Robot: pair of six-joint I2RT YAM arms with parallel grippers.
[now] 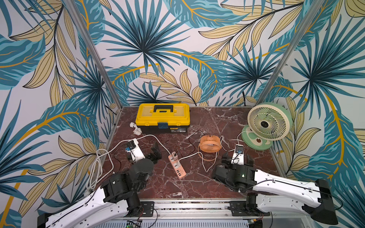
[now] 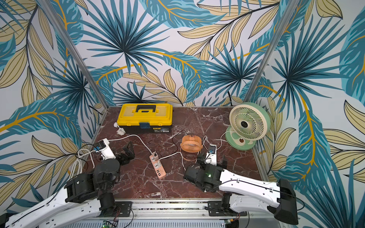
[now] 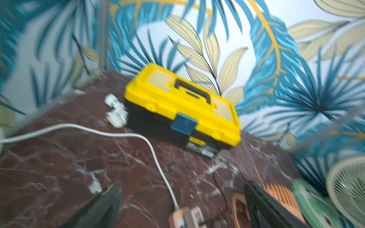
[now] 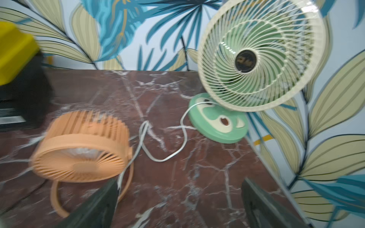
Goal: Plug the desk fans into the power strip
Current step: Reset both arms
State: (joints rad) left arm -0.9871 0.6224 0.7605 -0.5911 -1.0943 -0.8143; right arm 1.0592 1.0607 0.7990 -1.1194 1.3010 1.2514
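Note:
The power strip (image 1: 177,166) (image 2: 158,167) lies mid-table, salmon-orange with a white face, and its thick white cord (image 1: 152,137) runs off to the left. A blocky plug on a black lead sits in its far socket. A white plug (image 1: 178,163) sits in the second socket. The green desk fan (image 1: 266,123) (image 4: 258,53) stands at the back right, and its thin white cord (image 4: 183,134) loops past the orange fan toward the strip. My left gripper (image 1: 158,151) (image 3: 181,189) is open left of the strip, holding nothing. My right gripper (image 1: 237,155) (image 4: 180,185) is open and empty, in front of the green fan.
A yellow toolbox (image 1: 163,118) stands at the back, with white adapter parts (image 1: 135,129) beside it. A small orange fan (image 1: 210,143) on a wire stand sits between the strip and the green fan. Spare white cord is bundled over the table's left edge (image 1: 95,169).

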